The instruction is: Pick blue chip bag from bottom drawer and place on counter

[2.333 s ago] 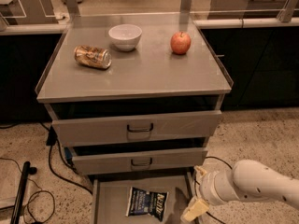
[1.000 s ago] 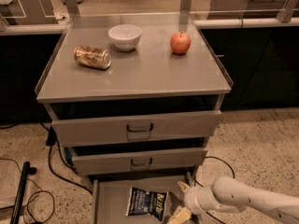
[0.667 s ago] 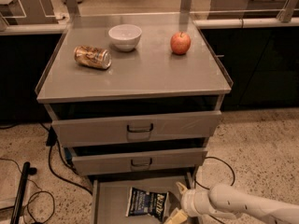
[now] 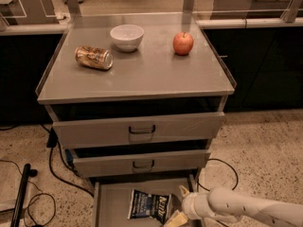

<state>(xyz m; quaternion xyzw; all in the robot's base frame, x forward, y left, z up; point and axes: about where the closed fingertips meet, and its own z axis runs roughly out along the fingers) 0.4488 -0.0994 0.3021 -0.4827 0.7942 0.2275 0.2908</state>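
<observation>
The blue chip bag lies flat on the floor of the open bottom drawer, near its middle. My gripper reaches in from the lower right, low over the drawer and just right of the bag; its pale fingers stand apart, one at the bag's right edge and one lower by the picture's bottom edge. It holds nothing. The counter is the grey cabinet top above.
On the counter lie a dented gold can, a white bowl and a red apple. Two grey drawers with dark handles stick out slightly above the bottom drawer. Cables and a black pole lie on the floor at left.
My arm has swung left and lower, from beside the drawer's right wall to over the drawer, with the gripper now at the bag's right edge. The bag has not moved.
</observation>
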